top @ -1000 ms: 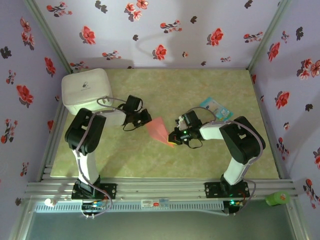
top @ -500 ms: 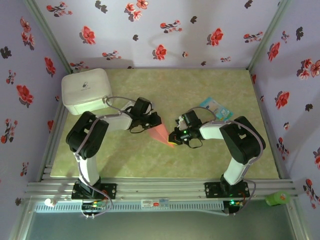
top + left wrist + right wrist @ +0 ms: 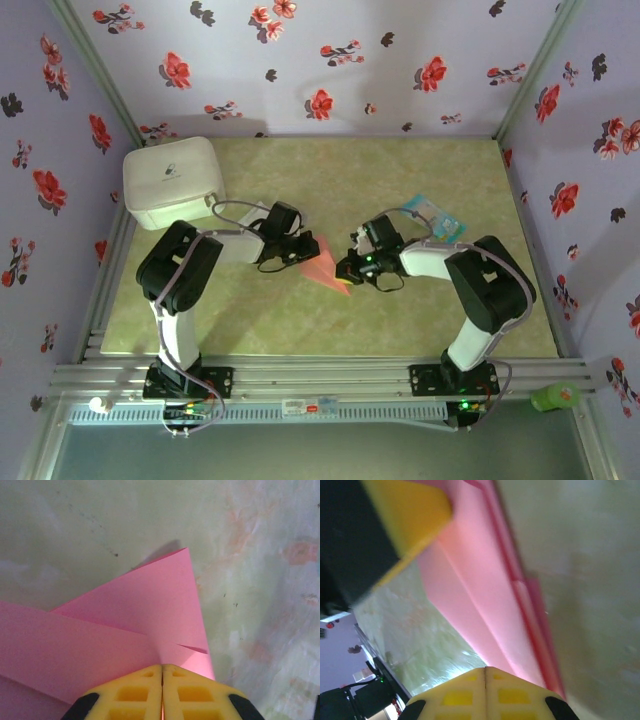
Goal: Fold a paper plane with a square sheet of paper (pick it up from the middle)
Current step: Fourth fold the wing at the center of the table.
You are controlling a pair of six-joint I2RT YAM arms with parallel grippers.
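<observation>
The pink square sheet of paper (image 3: 326, 268), folded into a narrow wedge, lies mid-table between both arms. My left gripper (image 3: 308, 250) is at its upper left edge. In the left wrist view its yellow jaws (image 3: 162, 668) are pressed together, and the pink layers (image 3: 125, 625) crease into their tips, so they are pinching the paper. My right gripper (image 3: 346, 276) sits at the wedge's lower right tip. Its jaws (image 3: 485, 670) are shut, and the paper (image 3: 485, 590) runs away from them along the table. The left gripper's yellow finger (image 3: 405, 515) shows at the top left of the right wrist view.
A white box (image 3: 172, 180) stands at the back left, behind the left arm. A teal-and-white packet (image 3: 432, 215) lies behind the right arm. Flowered walls close off the table (image 3: 400, 320) on three sides, and the open green surface runs along the front.
My left gripper has shifted a little right along the paper's left edge. The paper looks narrower now. My right gripper has stayed at the tip, shifting slightly back.
</observation>
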